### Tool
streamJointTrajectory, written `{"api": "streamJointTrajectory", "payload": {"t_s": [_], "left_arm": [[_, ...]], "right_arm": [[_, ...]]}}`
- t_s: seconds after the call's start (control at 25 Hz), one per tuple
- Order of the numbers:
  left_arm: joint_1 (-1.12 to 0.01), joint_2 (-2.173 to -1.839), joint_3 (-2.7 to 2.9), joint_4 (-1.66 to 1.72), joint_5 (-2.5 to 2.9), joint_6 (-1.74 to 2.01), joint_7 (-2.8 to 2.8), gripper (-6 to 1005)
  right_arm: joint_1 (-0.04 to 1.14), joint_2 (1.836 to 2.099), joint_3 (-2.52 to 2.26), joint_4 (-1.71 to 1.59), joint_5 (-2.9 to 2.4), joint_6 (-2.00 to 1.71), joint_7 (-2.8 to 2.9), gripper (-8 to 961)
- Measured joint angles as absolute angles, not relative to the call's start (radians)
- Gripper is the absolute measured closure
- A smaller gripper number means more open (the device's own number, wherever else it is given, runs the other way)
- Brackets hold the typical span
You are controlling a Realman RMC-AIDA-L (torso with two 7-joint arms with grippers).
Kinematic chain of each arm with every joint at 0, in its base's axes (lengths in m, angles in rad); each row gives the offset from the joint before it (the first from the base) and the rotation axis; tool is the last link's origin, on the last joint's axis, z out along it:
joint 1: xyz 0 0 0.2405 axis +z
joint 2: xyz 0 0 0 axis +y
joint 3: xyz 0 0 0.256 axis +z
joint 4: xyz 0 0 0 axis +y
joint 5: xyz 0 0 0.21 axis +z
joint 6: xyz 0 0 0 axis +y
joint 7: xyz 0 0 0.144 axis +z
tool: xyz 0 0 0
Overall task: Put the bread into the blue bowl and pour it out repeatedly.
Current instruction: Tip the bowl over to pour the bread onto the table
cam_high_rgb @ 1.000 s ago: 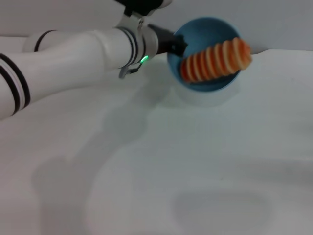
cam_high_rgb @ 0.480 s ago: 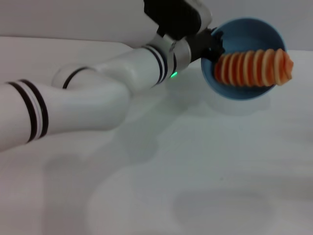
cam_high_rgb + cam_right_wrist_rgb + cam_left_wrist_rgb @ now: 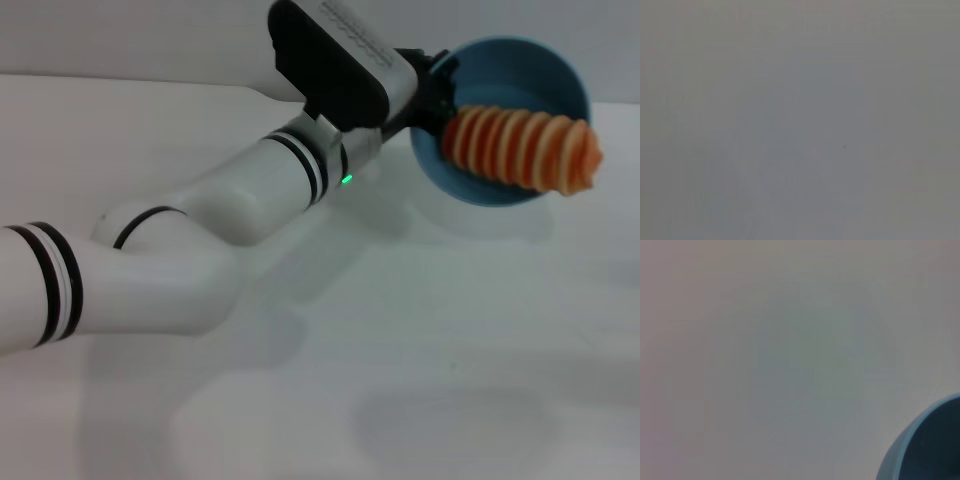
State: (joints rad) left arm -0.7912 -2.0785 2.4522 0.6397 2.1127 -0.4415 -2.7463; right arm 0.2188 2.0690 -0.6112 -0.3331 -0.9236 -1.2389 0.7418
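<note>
The bread (image 3: 522,150) lies across the tipped blue bowl (image 3: 520,70), pointing toward four o'clock; the left gripper (image 3: 432,95) fingers grasp the bowl's rim.

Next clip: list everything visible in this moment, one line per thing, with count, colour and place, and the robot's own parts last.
bowl: one, light blue, lifted off the table at the far right and tipped so that its opening faces the camera; an edge of it also shows in the left wrist view.
bread: one, orange and tan, ridged, lying across the bowl's opening with its right end sticking out past the rim.
table: one, white, fills the head view below the bowl.
left arm: one, white with black bands, reaching from the left edge up to the bowl.
left hand: one, black, at the bowl's left rim, holding it.
right arm and hand: not in view.
</note>
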Motion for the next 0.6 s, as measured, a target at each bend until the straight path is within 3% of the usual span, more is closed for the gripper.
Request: {"api": "streamJointTrajectory", "payload": {"t_s": [0.6], "left_arm": [[-0.864,-2.079,2.477,0.667,2.113,-0.461,-2.534,1000]], "right_arm": [[0.222,2.071,-0.612,-0.322,-0.923,-1.240,0.742,273]]}}
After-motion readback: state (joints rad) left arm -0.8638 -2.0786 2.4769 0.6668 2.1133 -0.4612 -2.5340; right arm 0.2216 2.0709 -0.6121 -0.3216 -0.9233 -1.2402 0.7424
